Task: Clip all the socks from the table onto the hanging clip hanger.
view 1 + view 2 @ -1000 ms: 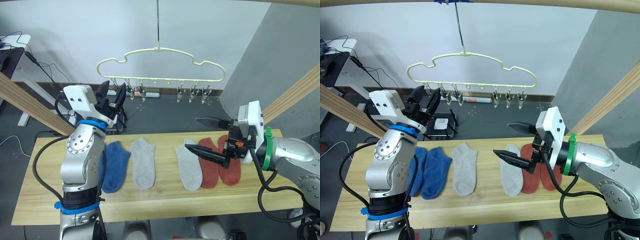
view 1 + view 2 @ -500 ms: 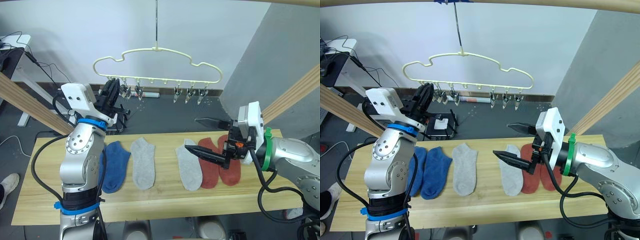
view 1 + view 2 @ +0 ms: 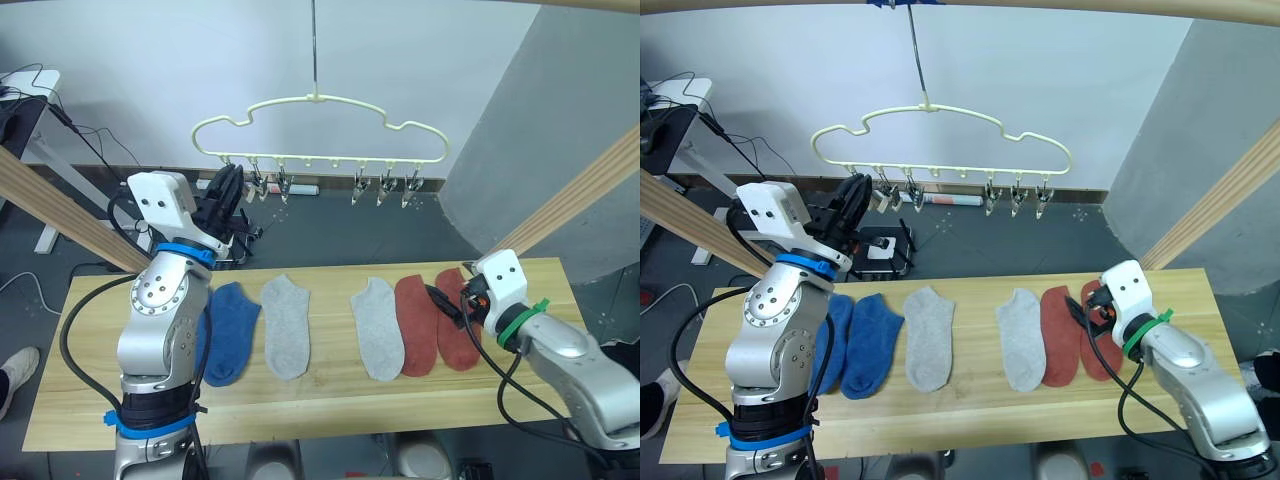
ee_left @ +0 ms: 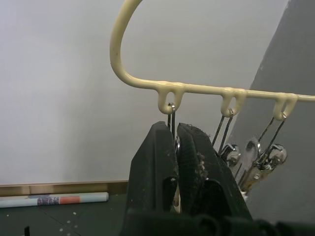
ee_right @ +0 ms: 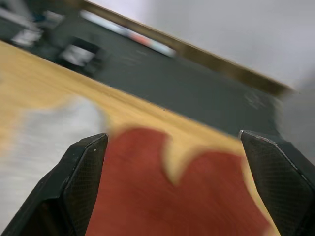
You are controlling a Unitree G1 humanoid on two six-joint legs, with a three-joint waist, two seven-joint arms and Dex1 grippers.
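Observation:
The cream clip hanger (image 3: 318, 98) hangs above the table's (image 3: 300, 400) far edge, a row of metal clips (image 3: 383, 186) under it. My left gripper (image 3: 230, 186) is raised to the leftmost clip (image 4: 171, 110) and shut on it. Several socks lie in a row: a blue sock (image 3: 230, 330), with a second blue one half hidden behind my left arm, two grey socks (image 3: 287, 325) (image 3: 378, 327) and two rust red socks (image 3: 416, 325) (image 3: 458, 330). My right gripper (image 3: 443, 303) is low over the red socks (image 5: 187, 191), open wide.
Slanted wooden frame poles stand at the left (image 3: 50, 195) and right (image 3: 580, 190) of the table. Cables and a small device (image 3: 880, 250) lie on the floor behind it. A person's shoe (image 3: 12, 365) shows at the left edge.
My right arm has dropped from above the table down to the red socks. The hanger swung slightly left and back while my left gripper stayed at its leftmost clip.

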